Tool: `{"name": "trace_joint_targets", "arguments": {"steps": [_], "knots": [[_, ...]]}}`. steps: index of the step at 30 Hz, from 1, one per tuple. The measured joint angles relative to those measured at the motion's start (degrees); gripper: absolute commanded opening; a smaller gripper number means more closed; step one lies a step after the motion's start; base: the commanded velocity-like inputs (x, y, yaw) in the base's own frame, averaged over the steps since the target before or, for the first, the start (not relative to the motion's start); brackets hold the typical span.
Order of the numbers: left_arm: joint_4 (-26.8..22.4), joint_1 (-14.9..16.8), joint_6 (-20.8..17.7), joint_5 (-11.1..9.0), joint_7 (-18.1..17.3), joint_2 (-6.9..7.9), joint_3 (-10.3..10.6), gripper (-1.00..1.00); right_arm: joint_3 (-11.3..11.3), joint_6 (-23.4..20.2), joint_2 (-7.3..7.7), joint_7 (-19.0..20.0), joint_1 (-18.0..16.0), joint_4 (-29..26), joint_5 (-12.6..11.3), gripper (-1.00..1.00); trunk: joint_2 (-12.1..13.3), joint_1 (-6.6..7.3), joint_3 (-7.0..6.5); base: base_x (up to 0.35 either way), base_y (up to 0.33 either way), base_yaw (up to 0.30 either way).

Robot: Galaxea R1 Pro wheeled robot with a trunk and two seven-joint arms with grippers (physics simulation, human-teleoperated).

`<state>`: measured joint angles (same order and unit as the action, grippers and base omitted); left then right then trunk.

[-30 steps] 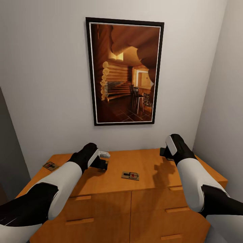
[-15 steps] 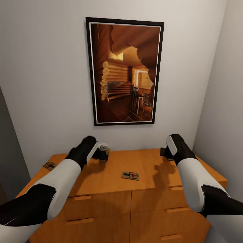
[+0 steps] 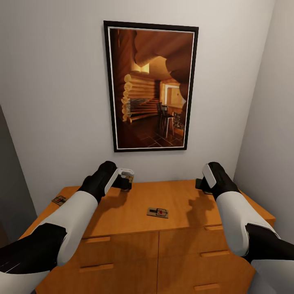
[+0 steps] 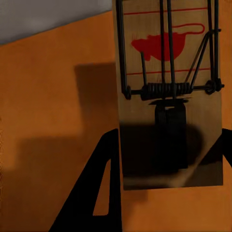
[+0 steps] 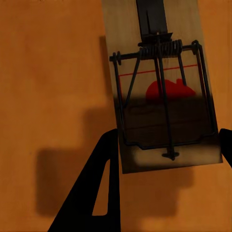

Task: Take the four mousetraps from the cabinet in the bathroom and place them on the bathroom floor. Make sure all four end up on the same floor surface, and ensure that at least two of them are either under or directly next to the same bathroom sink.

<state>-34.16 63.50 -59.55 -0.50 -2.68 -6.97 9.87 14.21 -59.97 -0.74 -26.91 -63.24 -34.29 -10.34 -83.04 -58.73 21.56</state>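
A narrow corner with a framed picture (image 3: pixel 150 85) above the cabinet (image 3: pixel 122 212). Each gripper, left (image 3: pixel 127 180) and right (image 3: pixel 201 183), pinches one mousetrap (image 4: pixel 169 92) (image 5: pixel 162 101); two more (image 3: pixel 157 212) (image 3: pixel 59 200) lie on top. Lift both straight up, keeping the pinch firm, before turning away.

A mousetrap (image 5: pixel 162 96) is held between the right claw (image 5: pixel 166 159) fingers above the cabinet (image 5: pixel 48 96).

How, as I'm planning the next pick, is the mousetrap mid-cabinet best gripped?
Probably from straight above, pinching across the mousetrap's two long wooden edges. It lies flat on the cabinet top with its wire facing up, so the thin edges are the only purchase.
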Motion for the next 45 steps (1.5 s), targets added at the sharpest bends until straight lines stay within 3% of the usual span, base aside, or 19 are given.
{"name": "trace_joint_targets", "arguments": {"steps": [22,45], "knots": [[0.97,0.00,0.13,-0.07,0.07,0.25,0.03,-1.00,-0.04,0.00,0.01,0.00,0.00,-0.09,0.02,-1.00,0.00,-0.01,0.00,-0.010,0.000,0.000],[1.76,0.00,0.00,-0.46,-0.02,0.62,-0.07,-1.00,-0.19,0.00,-0.01,0.00,0.00,-0.38,0.04,-1.00,0.00,-0.04,0.00,-0.319,0.000,0.000]]}}
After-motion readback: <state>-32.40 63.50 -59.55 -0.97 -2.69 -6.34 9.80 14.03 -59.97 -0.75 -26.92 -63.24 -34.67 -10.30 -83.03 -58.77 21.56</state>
